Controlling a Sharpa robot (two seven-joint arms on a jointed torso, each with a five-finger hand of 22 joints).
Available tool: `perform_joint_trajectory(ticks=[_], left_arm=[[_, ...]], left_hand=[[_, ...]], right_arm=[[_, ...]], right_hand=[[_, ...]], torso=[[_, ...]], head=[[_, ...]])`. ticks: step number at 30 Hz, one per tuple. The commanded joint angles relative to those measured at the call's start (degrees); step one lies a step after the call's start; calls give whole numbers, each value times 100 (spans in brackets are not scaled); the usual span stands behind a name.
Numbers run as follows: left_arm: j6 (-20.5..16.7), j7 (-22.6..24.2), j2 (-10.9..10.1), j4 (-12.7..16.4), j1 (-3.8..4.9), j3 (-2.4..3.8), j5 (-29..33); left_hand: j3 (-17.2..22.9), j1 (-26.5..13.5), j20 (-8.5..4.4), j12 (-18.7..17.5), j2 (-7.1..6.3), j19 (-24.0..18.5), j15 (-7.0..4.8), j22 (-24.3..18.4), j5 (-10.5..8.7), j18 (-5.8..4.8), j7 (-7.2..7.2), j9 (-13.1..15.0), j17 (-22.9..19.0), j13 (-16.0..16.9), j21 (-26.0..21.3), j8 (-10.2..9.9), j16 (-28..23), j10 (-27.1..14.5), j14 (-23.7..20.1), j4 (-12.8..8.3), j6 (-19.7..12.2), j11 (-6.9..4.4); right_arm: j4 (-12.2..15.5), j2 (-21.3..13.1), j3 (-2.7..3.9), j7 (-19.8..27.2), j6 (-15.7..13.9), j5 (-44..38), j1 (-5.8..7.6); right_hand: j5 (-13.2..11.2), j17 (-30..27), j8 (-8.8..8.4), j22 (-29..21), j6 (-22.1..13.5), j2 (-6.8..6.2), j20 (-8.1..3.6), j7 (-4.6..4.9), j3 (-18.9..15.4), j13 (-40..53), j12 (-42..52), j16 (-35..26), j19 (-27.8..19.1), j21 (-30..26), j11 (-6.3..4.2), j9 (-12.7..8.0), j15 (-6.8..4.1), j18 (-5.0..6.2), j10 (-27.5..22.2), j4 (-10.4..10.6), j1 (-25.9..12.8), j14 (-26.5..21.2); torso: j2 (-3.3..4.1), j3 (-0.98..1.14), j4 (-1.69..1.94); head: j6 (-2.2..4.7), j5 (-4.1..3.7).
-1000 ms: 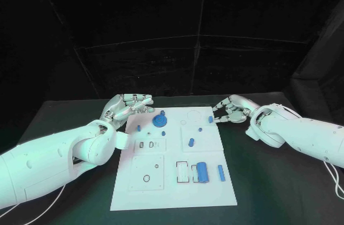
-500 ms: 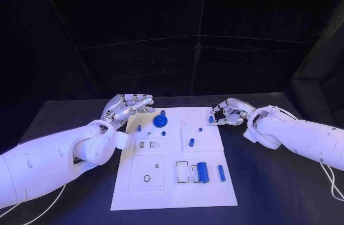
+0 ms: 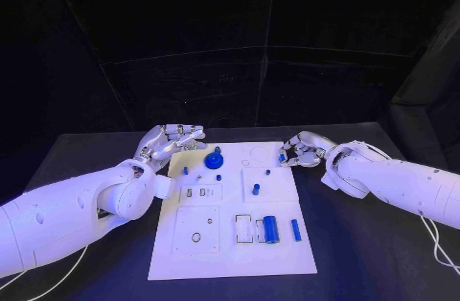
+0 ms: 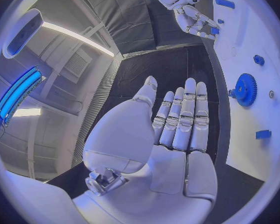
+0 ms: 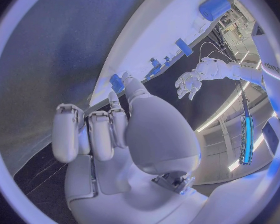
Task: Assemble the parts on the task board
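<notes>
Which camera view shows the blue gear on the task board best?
The left wrist view: the blue gear is large there, its toothed rim plain, on the task board. The head view shows it small, near the left hand. In the right wrist view I cannot pick it out.

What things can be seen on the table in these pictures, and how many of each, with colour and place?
Task board: one, white, middle of the black table.
Gear: one, blue, far left part of the board.
Large cylinder: one, blue, lying in the near right part of the board.
Slim bar: one, blue, just right of the large cylinder.
Pegs: two, blue, on the middle right plate.
Small part: one, blue, at the board's far right edge, pinched by the right hand.
Table: one, black.
Left hand: silver, fingers apart, holding nothing, by the board's far left corner.
Right hand: silver, at the far right edge.
</notes>
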Motion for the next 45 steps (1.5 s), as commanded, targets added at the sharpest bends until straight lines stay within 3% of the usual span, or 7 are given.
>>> perform_joint_trajectory(ticks=[1, 20, 25, 33, 40, 45], left_arm=[[53, 34, 4, 4, 6, 5, -22], [51, 34, -2, 8, 6, 5, -22], [50, 33, -4, 8, 6, 5, -22], [51, 31, -7, 6, 6, 5, -22], [46, 27, -15, 7, 6, 5, -22], [34, 23, -29, 20, 7, 5, -22]], left_hand=[[2, 41, 14, -2, 12, 41, 7, -9, 28, 33, -25, 7, 8, -2, -40, -12, -22, -9, 0, -35, 4, -23], [7, 41, 13, -1, 13, 43, 6, -10, 28, 33, -26, 7, 9, -3, -42, -12, -24, -7, 1, -43, 6, -24], [13, 42, 11, 0, 14, 46, 4, -12, 28, 33, -28, 6, 12, -3, -45, -12, -26, -4, 3, -54, 8, -27], [13, 42, 11, 0, 14, 46, 4, -12, 28, 33, -28, 6, 12, -3, -45, -12, -26, -4, 3, -54, 8, -27], [13, 42, 11, 0, 14, 46, 4, -12, 28, 33, -28, 6, 12, -3, -45, -12, -26, -4, 3, -54, 8, -27], [13, 42, 11, 0, 14, 46, 4, -12, 28, 33, -28, 6, 12, -3, -45, -12, -26, -4, 3, -54, 8, -27]], right_arm=[[-12, 19, 3, -88, 25, -89, 5], [-58, 66, 3, -98, 36, -141, -4], [-51, 67, 3, 10, -119, -136, -5], [23, 51, 4, 157, -517, -13, -6], [343, -99, 8, 65, -704, 128, -3], [892, -260, 15, -286, -731, 215, 23]], right_hand=[[-27, 498, 28, 9, 79, 50, 15, 5, 31, 577, 21, 30, 16, 8, 14, 7, 24, -21, 30, -21, 3, 399], [-130, 503, 196, 15, 614, 214, -63, -145, 307, 608, 52, 27, 19, 10, -112, 31, -73, -20, 51, -126, -43, 400], [-240, 537, 303, 86, 919, 368, -139, -268, 526, 671, 118, 37, 53, 41, -217, 60, -162, -34, 102, -193, -5, 408], [-256, 584, 308, 129, 976, 409, -177, -295, 626, 724, 173, 54, 75, 61, -245, 56, -192, -43, 146, -217, -35, 419], [-184, 565, 283, 116, 974, 405, -194, -300, 694, 715, 159, 47, 72, 55, -252, 43, -203, -42, 140, -231, -93, 416], [-173, 556, 270, 130, 967, 389, -198, -294, 713, 713, 156, 43, 79, 62, -250, 36, -204, -45, 138, -236, -123, 415]], torso=[[-3, -1, -1], [-4, 4, -3], [-4, 3, -6], [-7, 10, -5], [-18, 0, 1], [-17, -12, 6]], head=[[-3, 8], [-19, 10], [-27, 7], [-31, 13], [-19, 18], [-3, 28]])
